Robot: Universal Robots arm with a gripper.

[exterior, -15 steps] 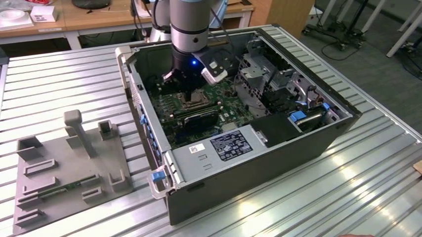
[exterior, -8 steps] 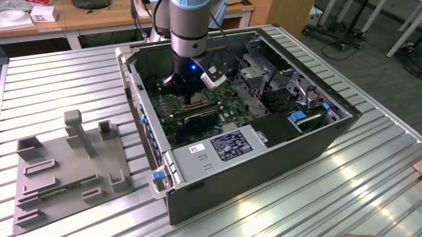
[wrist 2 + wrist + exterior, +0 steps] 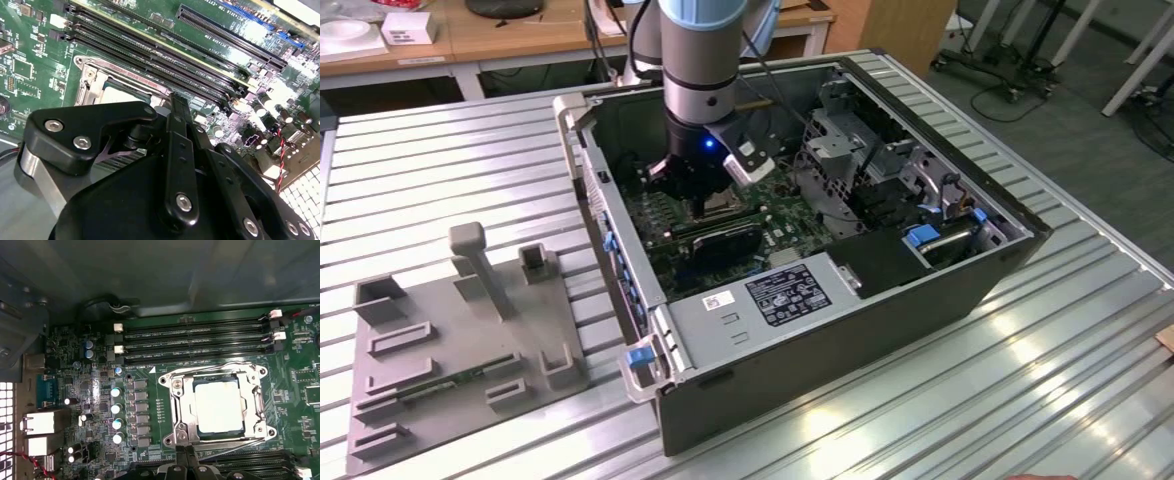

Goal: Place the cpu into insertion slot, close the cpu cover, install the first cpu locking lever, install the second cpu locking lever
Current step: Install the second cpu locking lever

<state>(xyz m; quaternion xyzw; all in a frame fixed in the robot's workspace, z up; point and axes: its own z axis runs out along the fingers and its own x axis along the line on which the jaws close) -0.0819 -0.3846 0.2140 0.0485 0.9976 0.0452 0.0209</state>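
An open computer case (image 3: 854, 260) lies on its side on a ribbed metal table (image 3: 1067, 380) whose slats run across the whole surface. Toward the exterior view's left, a grey fixture plate (image 3: 454, 350) with upright holders rests on the same table, close beside the case. Behind the table stand wooden desks (image 3: 520, 35) with a white box (image 3: 407, 27) on top, and wheeled stand legs (image 3: 1027, 60) sit on a grey floor at the exterior view's right.

The arm (image 3: 700, 60) reaches straight down into the case, and the gripper (image 3: 700, 195) hangs low over the green motherboard (image 3: 90, 440).

In the first wrist view the cpu (image 3: 219, 406) lies flat inside the insertion slot (image 3: 217, 437), its pale metal top showing through the open middle of the cpu cover (image 3: 181, 405), which lies down around it on the socket. Long black memory slots (image 3: 195, 337) run just beside the socket, and a row of small capacitors (image 3: 116, 407) stands near it.

In the second wrist view the black gripper linkage looms in front of the socket, and the gripper's fingertips (image 3: 175, 100) sit drawn together at the socket's edge, with no object seen between them; whether they press on anything there cannot be told
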